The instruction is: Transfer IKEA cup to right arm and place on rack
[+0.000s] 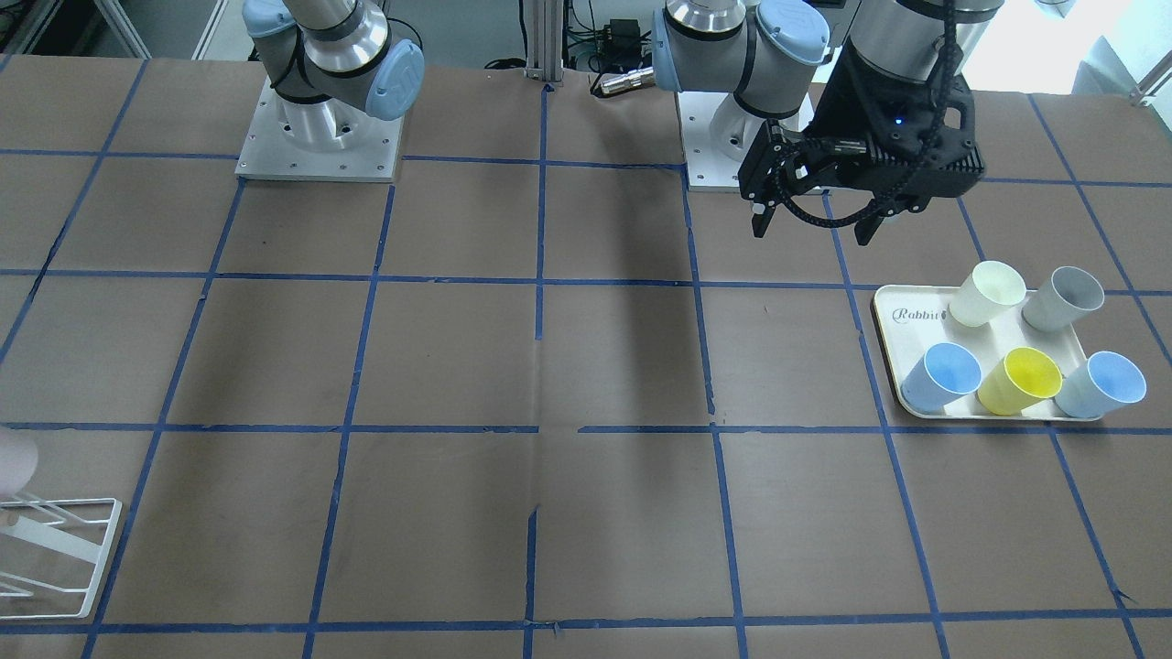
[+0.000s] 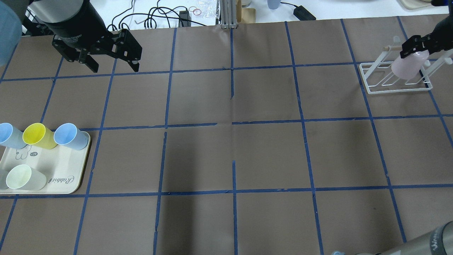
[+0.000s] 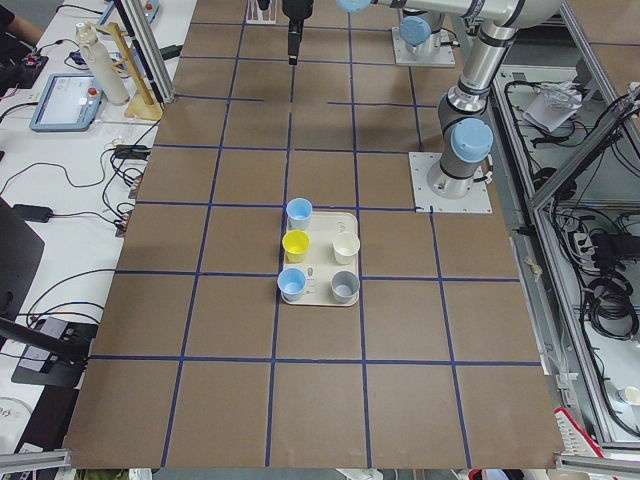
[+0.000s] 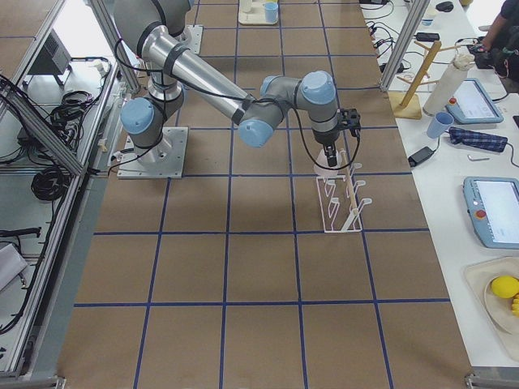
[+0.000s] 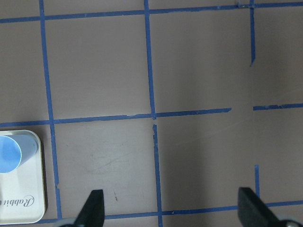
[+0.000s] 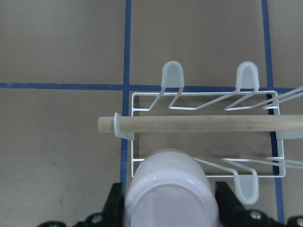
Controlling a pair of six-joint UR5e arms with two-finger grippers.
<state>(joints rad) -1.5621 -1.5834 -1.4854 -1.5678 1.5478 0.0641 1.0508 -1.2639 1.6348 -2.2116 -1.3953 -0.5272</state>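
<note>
The pale pink IKEA cup (image 2: 407, 66) hangs tilted over the white wire rack (image 2: 396, 90) at the table's far right. My right gripper (image 2: 414, 45) is shut on it. In the right wrist view the cup (image 6: 170, 189) sits between the black fingers (image 6: 115, 204), above the near row of rods of the rack (image 6: 203, 94). I cannot tell whether the cup touches a rod. It also shows in the exterior right view (image 4: 328, 173). My left gripper (image 2: 112, 66) is open and empty, high over the far left of the table, apart from the cup tray.
A cream tray (image 2: 60, 170) marked "Rabbit" at the left holds two blue cups, a yellow cup (image 2: 37, 135), a cream cup (image 2: 21, 177) and a grey cup (image 1: 1067, 297). A wooden bar (image 6: 199, 124) runs along the top of the rack.
</note>
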